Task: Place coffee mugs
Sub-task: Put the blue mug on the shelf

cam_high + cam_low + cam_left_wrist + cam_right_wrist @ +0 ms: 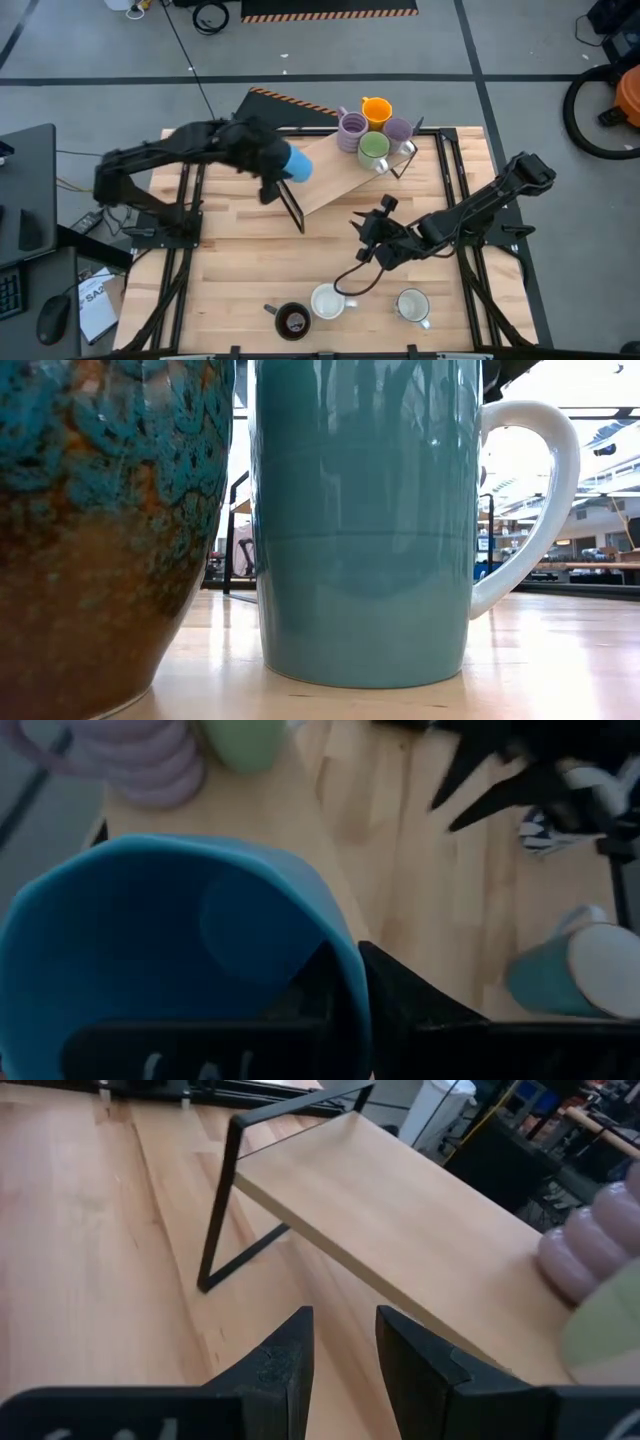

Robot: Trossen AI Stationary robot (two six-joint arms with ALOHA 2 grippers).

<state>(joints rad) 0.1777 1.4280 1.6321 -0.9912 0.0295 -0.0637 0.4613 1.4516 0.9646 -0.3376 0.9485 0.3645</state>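
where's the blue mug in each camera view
High view: blue mug at the left gripper, over the raised wooden shelf's left end.
Low view: not in it; the teal mug there is another.
Left wrist view: fills the near left, rim pinched.
Right wrist view: not in it.
Shared landmark: the ribbed purple mug on the shelf.

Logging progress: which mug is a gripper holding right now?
The blue mug, clamped by its rim in the left gripper over the shelf; every other mug stands free.
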